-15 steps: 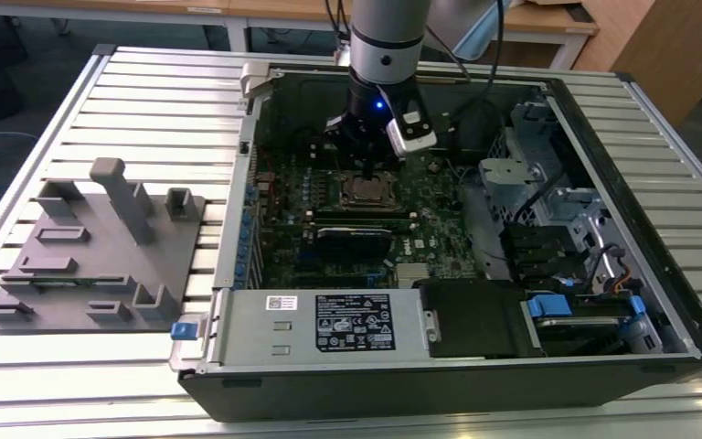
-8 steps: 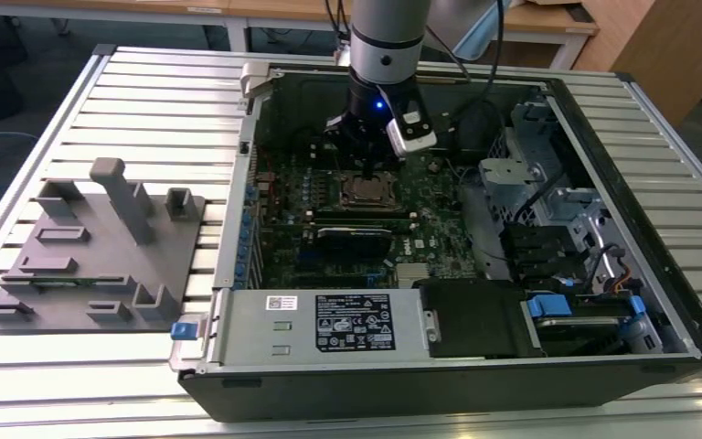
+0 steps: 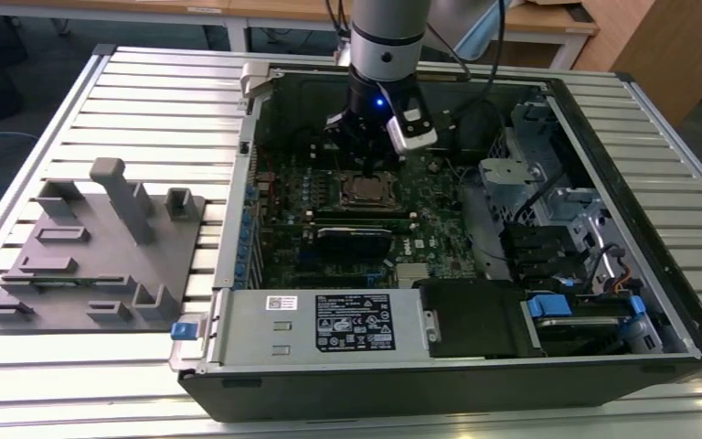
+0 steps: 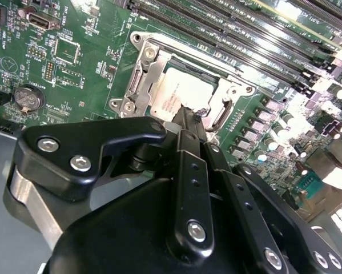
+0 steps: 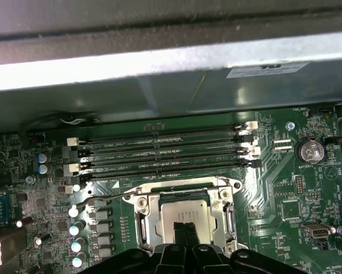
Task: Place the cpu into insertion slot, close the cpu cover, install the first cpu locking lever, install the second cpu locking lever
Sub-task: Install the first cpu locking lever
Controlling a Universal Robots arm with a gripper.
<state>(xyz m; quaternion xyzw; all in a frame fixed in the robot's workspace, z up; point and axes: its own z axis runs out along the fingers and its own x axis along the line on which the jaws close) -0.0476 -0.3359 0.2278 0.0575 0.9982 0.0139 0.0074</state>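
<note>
The cpu [image 5: 185, 211], a pale silvery square, lies flat in the insertion slot [image 5: 137, 201] on the green motherboard inside the open case. The cpu cover [image 5: 144, 224], a thin metal frame, lies down around the chip [image 4: 176, 94], and its window leaves the chip top bare. A thin wire lever [image 5: 105, 199] runs out from one side of the socket, and a curved lever end [image 4: 219, 114] shows at another. My gripper [image 5: 185, 235] is shut, with its two dark fingers pressed together and nothing between them. Its tips [image 4: 185, 112] hover at the chip's edge. In the exterior view the gripper [image 3: 372, 176] hangs straight over the cpu [image 3: 365, 190].
Long black memory slots [image 5: 159, 151] run beside the socket, close to the case wall [image 5: 159, 63]. A coin battery [image 5: 309, 151] and capacitors [image 5: 76, 229] flank it. A grey power supply [image 3: 326, 325] fills the case's near end, beside drive bays [image 3: 547, 210]. A grey fixture plate [image 3: 89, 256] sits on the slatted table.
</note>
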